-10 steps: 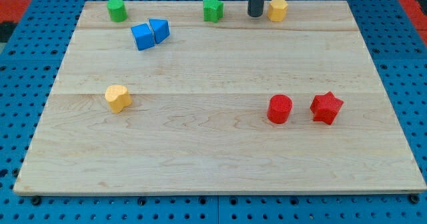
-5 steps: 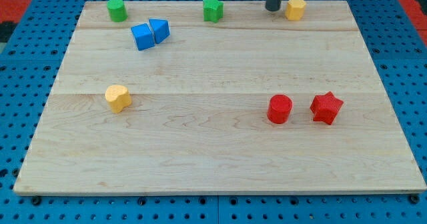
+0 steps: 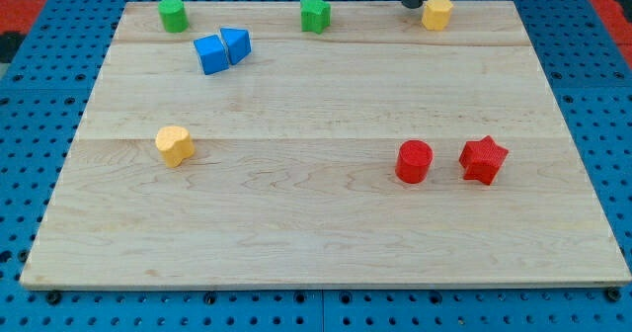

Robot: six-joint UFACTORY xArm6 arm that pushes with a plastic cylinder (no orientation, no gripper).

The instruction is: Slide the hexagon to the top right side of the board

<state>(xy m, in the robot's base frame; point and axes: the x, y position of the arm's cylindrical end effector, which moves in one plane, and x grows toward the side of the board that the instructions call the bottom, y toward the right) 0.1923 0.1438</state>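
The yellow hexagon (image 3: 437,13) sits at the board's top edge, right of centre. My tip (image 3: 413,5) is just to the hexagon's upper left, at the very top edge of the wooden board (image 3: 316,223), close beside it; I cannot tell whether they touch. Only the rod's lower end shows at the view's top.
A green star (image 3: 315,13) and a green cylinder (image 3: 173,15) stand along the top edge. Two blue blocks (image 3: 221,48) touch at the upper left. A yellow heart (image 3: 175,144) lies at the left. A red cylinder (image 3: 414,161) and red star (image 3: 483,159) stand at the right.
My tip moved right and up along the top edge. The yellow hexagon slid right with it, then stopped moving in the last half second.
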